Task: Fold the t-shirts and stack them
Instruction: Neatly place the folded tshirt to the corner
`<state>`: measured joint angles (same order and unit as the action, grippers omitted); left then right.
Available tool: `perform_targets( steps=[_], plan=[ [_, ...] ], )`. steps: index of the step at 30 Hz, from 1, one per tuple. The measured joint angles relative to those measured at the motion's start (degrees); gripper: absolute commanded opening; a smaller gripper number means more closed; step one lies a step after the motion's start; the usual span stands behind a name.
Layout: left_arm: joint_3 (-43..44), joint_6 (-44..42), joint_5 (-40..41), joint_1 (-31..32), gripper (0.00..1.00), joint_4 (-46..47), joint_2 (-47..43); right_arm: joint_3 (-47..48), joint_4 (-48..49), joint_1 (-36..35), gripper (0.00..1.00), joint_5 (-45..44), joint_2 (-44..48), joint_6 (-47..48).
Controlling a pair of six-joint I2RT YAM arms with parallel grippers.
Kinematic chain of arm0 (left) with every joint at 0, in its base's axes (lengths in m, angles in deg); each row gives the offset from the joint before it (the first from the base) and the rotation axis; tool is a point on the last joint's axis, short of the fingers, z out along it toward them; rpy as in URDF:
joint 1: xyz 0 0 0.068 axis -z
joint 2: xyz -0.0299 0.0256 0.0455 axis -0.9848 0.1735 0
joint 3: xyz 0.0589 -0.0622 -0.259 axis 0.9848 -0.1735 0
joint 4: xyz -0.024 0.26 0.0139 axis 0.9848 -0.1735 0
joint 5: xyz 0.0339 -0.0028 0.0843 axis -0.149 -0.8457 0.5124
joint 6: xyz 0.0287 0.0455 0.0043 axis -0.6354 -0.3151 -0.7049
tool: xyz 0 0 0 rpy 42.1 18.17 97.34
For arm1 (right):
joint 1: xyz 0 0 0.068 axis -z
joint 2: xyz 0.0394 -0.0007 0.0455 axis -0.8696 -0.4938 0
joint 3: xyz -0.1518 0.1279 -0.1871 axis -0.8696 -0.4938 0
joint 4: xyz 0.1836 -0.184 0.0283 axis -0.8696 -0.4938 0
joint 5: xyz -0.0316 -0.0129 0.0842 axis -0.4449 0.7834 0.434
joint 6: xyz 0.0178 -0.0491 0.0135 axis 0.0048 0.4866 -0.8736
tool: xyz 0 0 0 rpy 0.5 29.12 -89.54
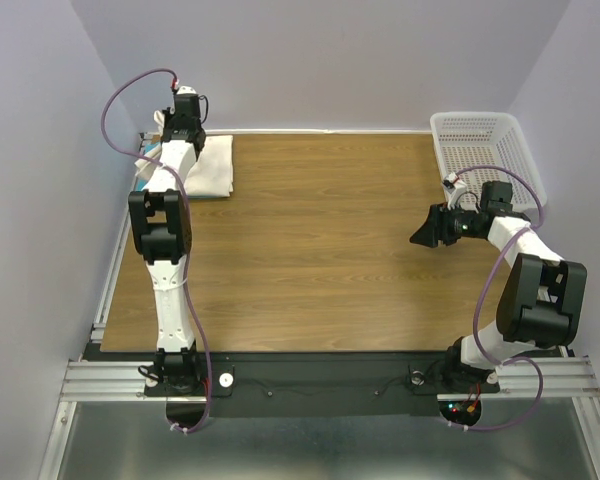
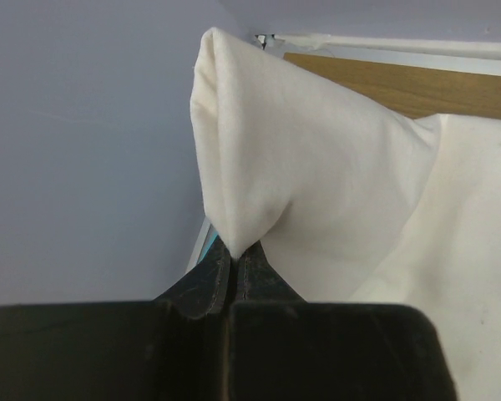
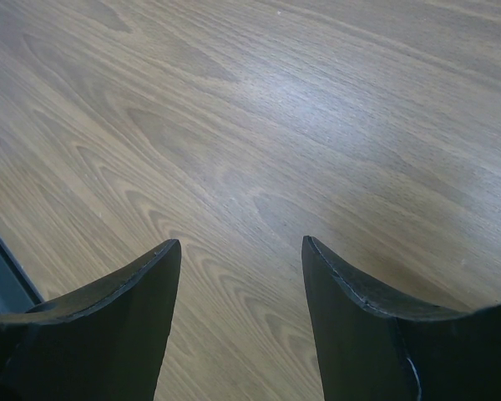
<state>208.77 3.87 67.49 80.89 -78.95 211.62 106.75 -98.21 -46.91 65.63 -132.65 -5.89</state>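
Cream shirt (image 1: 212, 165) is seen folded at the far-left corner of the table (image 1: 320, 260). An edge of the turquoise shirt (image 1: 148, 152) is seen beneath it on the left side. Left gripper (image 2: 234, 261) is positioned over that corner, its fingers pressed together on a fold of the cream shirt, which is drawn up into a peak above the tips. Right gripper (image 3: 238, 244) is held above bare wood, near the basket (image 1: 525, 160), well apart from both shirts; its fingers are spread apart.
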Motion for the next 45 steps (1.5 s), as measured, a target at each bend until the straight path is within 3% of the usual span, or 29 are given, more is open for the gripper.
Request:
perform_targets(
  steps=[7,9,10,11,12,13,17,26,30,33,39,42,45],
  plan=[
    [1.55,0.52,-0.76,-0.48,0.0,0.37,1.7,0.0,0.0,0.0,0.66,0.02,-0.39,0.0],
    [1.9,0.68,-0.72,-0.48,0.14,0.55,2.05,0.0,0.02,0.0,0.66,0.0,-0.63,0.0],
    [2.08,0.76,-0.7,-0.48,0.25,0.72,2.25,0.0,-0.02,0.0,0.66,0.0,-0.72,0.0],
    [2.21,0.96,-0.55,-0.48,0.43,0.79,2.45,0.0,0.0,0.0,0.66,0.0,-0.81,0.0],
    [2.21,0.83,-0.22,-0.48,0.49,0.79,2.51,0.0,0.0,0.0,0.66,0.0,-0.9,0.0],
    [2.21,1.27,-0.02,-0.48,0.64,0.87,2.56,0.0,0.0,0.0,0.66,0.0,-0.98,0.0],
    [2.58,1.46,1.29,-0.76,0.84,1.68,2.54,0.0,0.0,0.0,0.66,0.0,-1.09,0.0],
    [2.91,3.06,-0.66,-2.51,0.85,0.85,0.31,0.0,0.0,0.0,0.66,0.15,-1.09,0.0],
    [2.47,6.51,-8.09,-2.91,0.85,-3.23,-4.98,0.0,-0.02,0.0,0.66,0.28,-1.09,0.02],
    [-1.55,9.81,-14.69,-2.86,0.84,-4.0,-12.2,0.0,-0.02,0.0,0.66,0.52,-1.09,0.13],
    [-17.55,16.87,-27.39,-2.16,0.83,-2.8,-31.1,0.0,-0.28,0.0,0.66,0.63,-0.26,3.28],
    [-20.63,19.56,-30.32,0.07,0.83,-2.62,-35.15,-0.02,-0.42,0.0,0.66,0.63,1.01,5.4],
    [-22.6,21.22,-30.6,6.34,0.83,-2.23,-34.91,-0.02,-0.98,0.0,0.66,0.59,2.82,7.56]
  ],
)
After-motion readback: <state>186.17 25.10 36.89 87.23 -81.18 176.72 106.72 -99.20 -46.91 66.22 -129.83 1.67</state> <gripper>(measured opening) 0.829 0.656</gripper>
